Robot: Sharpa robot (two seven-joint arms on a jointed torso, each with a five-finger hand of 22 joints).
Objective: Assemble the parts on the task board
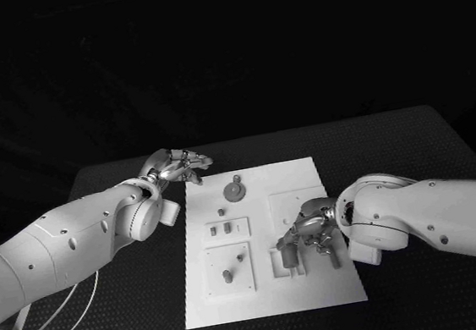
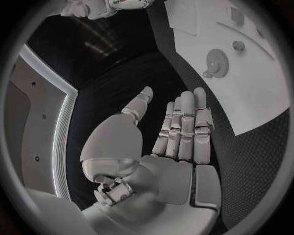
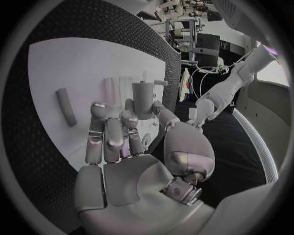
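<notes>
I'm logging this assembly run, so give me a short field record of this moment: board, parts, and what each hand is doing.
task board: white plate lying in the middle of the black table
gear: round part lying flat at the board's far end
right hand: over the board's near right part, holding a grey cylindrical part in its fingertips
left hand: off the board's far left corner, fingers extended, holding nothing
loose peg: lying on the board near the right hand
</notes>
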